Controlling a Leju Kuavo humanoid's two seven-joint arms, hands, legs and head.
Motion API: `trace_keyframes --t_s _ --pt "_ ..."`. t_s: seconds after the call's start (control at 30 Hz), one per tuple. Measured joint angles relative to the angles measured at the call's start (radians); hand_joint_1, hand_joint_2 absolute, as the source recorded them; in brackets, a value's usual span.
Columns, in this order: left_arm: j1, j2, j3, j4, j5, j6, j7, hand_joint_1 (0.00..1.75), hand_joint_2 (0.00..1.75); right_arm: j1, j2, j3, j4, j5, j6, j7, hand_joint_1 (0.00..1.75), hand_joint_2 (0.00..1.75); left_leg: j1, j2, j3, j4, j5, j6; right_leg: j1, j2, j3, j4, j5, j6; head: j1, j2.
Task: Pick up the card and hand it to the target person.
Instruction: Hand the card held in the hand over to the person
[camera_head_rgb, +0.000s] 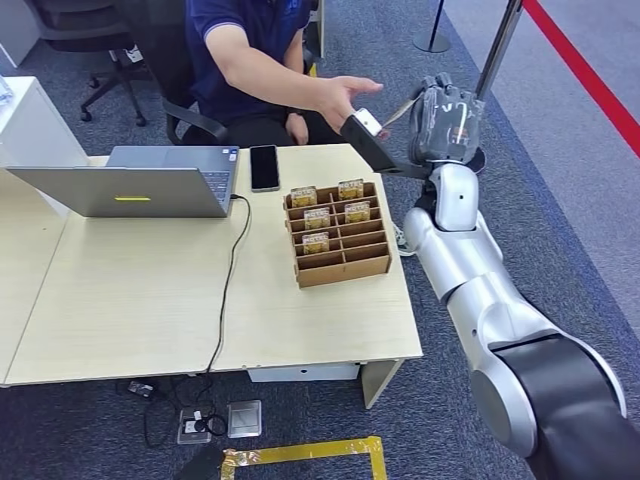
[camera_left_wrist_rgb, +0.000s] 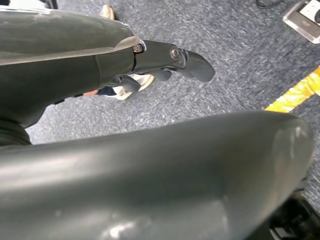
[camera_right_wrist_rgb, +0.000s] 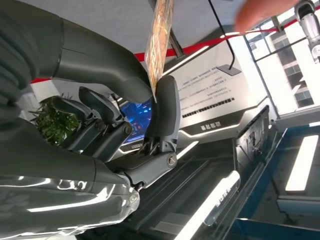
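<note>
My right hand (camera_head_rgb: 444, 122) is raised beyond the table's far right corner and pinches a thin tan card (camera_head_rgb: 401, 108) between thumb and finger. In the right wrist view the card (camera_right_wrist_rgb: 160, 41) stands edge-on, clamped between the thumb (camera_right_wrist_rgb: 113, 65) and a dark finger (camera_right_wrist_rgb: 166, 112). A seated person in a dark blue shirt (camera_head_rgb: 249, 40) stretches a hand (camera_head_rgb: 347, 98) toward the card, fingertips close to its free end; I cannot tell if they touch it. My left hand (camera_left_wrist_rgb: 151, 56) hangs over grey carpet with its fingers stretched out and nothing in them.
A wooden slotted box (camera_head_rgb: 341, 262) with several cards stands on the table (camera_head_rgb: 136, 300) near its right end. A black phone (camera_head_rgb: 264, 167) and a laptop (camera_head_rgb: 143, 180) lie farther left, with a cable running off the front edge. Yellow floor tape (camera_left_wrist_rgb: 294, 92) runs below.
</note>
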Motion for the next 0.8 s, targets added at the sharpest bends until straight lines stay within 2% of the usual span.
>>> trace_keyframes --t_s 0.37,0.5,0.8 --pt "0.021 -0.023 -0.018 0.0 -0.001 0.042 -0.002 0.0 0.0 -0.024 0.041 -0.066 0.074 0.035 -0.007 -0.018 1.75 1.75 0.0 0.0 -0.001 0.0 0.0 0.0 0.0 0.0 0.0 0.0 0.0 0.0 0.0 0.0" --pt "0.03 -0.023 -0.019 0.0 0.001 0.048 -0.002 0.0 0.0 -0.033 0.057 -0.091 0.103 -0.012 -0.006 -0.055 0.02 1.75 0.0 0.0 -0.001 0.0 0.0 0.0 0.0 0.0 -0.001 0.0 0.0 0.0 0.0 0.0" --pt "0.047 -0.026 -0.018 0.0 0.021 0.066 0.0 0.0 0.0 -0.049 0.079 -0.151 0.145 -0.094 -0.007 -0.117 0.0 1.75 0.0 0.0 -0.001 0.0 0.0 0.0 0.0 0.0 -0.001 0.0 0.0 0.0 0.0 0.0"
